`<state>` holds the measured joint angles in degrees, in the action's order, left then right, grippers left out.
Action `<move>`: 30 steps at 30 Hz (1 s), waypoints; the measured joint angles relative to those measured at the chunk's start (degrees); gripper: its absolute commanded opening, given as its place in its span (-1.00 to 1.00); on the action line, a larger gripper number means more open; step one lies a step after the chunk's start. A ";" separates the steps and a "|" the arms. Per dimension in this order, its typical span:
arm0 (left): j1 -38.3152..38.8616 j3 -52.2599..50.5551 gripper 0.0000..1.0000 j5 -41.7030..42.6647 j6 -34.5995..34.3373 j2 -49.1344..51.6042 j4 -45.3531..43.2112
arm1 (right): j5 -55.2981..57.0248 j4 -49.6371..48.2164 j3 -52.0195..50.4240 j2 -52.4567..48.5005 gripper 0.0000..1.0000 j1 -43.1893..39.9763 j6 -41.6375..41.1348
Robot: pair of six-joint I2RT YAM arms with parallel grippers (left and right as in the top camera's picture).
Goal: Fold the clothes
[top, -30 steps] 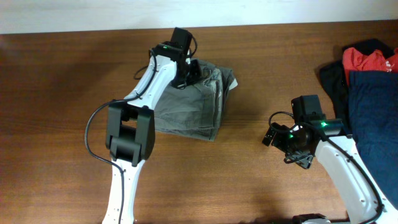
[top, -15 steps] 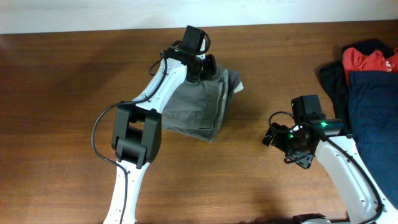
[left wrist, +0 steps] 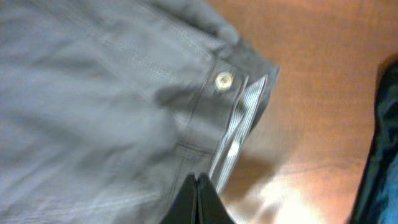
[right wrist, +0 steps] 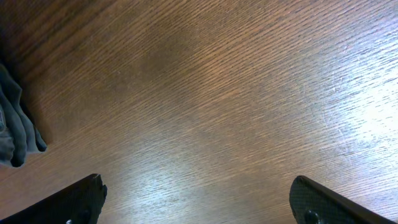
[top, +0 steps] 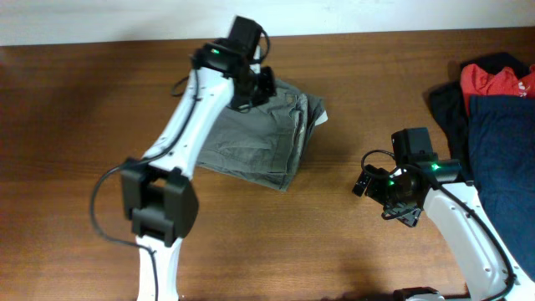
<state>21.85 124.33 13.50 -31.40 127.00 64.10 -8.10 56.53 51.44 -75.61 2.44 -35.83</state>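
Since half a second ago, my left arm's elbow has swung out to the left of the grey-olive garment, and my left gripper has risen up off that garment. The garment lies folded and wrinkled on the wooden table. In the left wrist view my fingertips are pressed together, with nothing seen between them, high above the cloth near the garment's metal button and striped waistband lining. My right gripper hovers over bare wood well to the garment's right, fingers spread wide. Farther right of the garment lie a navy blue garment and a red garment.
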 measured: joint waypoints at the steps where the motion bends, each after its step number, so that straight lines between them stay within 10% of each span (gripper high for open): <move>1: -0.33 0.13 -0.98 -0.68 -0.42 -0.90 0.83 | 0.00 0.00 0.00 0.00 0.97 0.00 0.04; 30: 0.48 -15.91 -0.99 -0.22 -10.97 2.27 -14.95 | 0.00 -0.02 0.00 0.00 0.98 0.00 0.02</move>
<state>22.33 108.42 13.28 -42.37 129.27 49.15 -8.10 56.51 51.44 -75.61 2.44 -35.81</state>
